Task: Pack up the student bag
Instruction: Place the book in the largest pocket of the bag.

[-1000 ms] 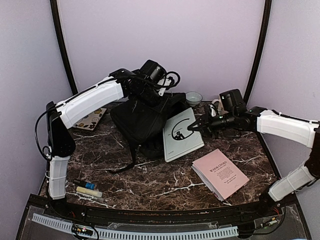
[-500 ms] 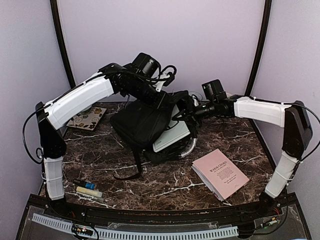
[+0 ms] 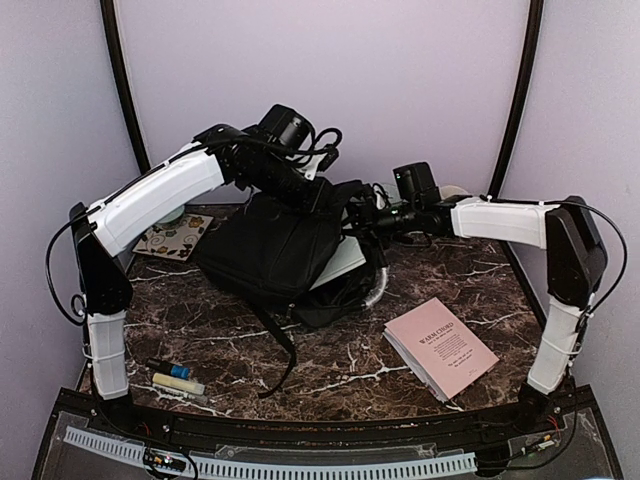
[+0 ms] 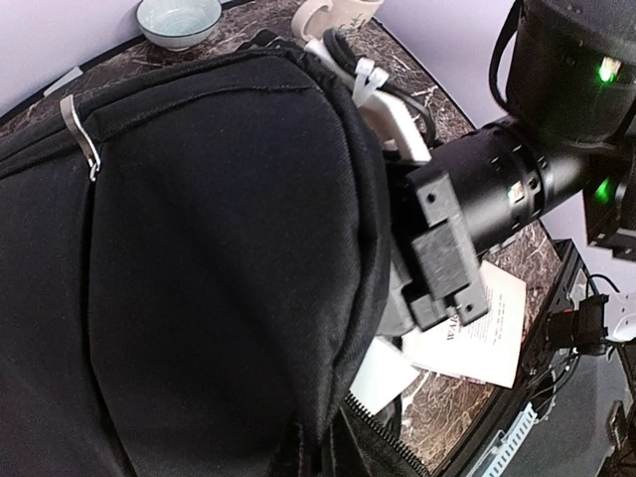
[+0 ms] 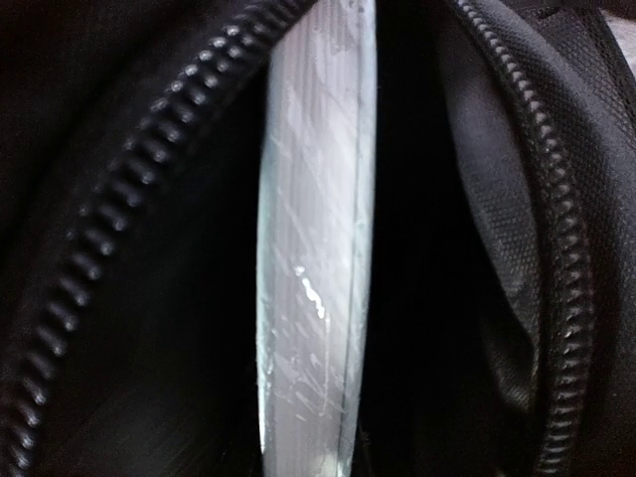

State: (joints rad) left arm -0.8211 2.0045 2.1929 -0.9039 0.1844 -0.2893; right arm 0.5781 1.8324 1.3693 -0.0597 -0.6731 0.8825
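The student bag (image 3: 262, 245) is a large black soft bag lying mid-table, with its strap (image 3: 283, 352) trailing forward and its grey handle (image 3: 378, 290) at the right. My left gripper (image 3: 322, 192) is shut on the bag's upper flap and holds it up; black fabric (image 4: 199, 248) fills the left wrist view and hides the fingers. My right gripper (image 3: 362, 222) is at the bag's mouth, shut on a white book (image 3: 345, 262). The book's edge (image 5: 313, 278) stands between the open zipper rows (image 5: 119, 229), inside the bag.
A pink booklet (image 3: 440, 345) lies at the front right. Markers (image 3: 176, 378) lie at the front left. A patterned card (image 3: 168, 238) sits at the back left. A pale bowl (image 4: 179, 18) and a mug (image 4: 333, 12) stand behind the bag.
My right gripper has pushed the white book left, deeper into the bag, so little of it shows. My left gripper has lifted the flap, and the bag has shifted left and the strap's end right and forward.
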